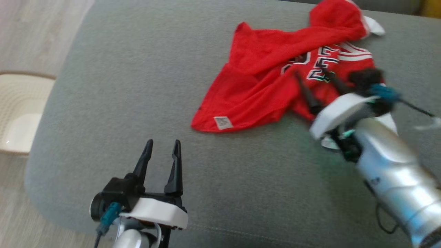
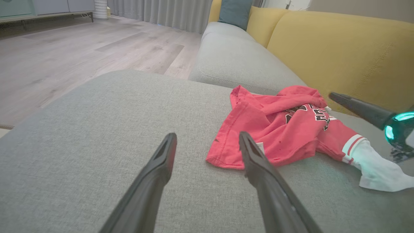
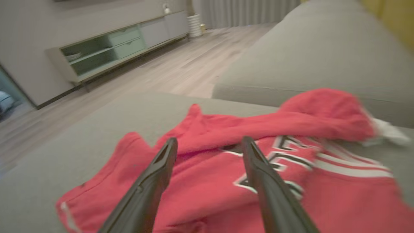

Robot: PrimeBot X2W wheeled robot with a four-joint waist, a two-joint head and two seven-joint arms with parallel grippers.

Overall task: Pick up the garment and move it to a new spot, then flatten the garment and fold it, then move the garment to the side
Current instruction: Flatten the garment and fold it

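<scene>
The garment [image 1: 268, 79] is a red jersey with white and black lettering. It lies crumpled on the grey seat cushion [image 1: 137, 69], in the upper centre-right of the head view. My right gripper [image 1: 310, 73] hovers just over its lettered part, jaws open, nothing between them. In the right wrist view that gripper [image 3: 209, 141] points across the red cloth [image 3: 323, 113]. My left gripper [image 1: 163, 142] stands open near the cushion's front edge, well apart from the garment. In the left wrist view, the left gripper [image 2: 207, 136] faces the garment's hem [image 2: 278, 129], and one right finger [image 2: 355, 108] reaches in from the right.
A yellow backrest [image 2: 339, 48] rises behind the garment, with a teal pillow [image 2: 234, 13] further along. A cream basket [image 1: 17, 110] stands on the wooden floor left of the cushion. A low cabinet [image 3: 113, 48] lines the far wall.
</scene>
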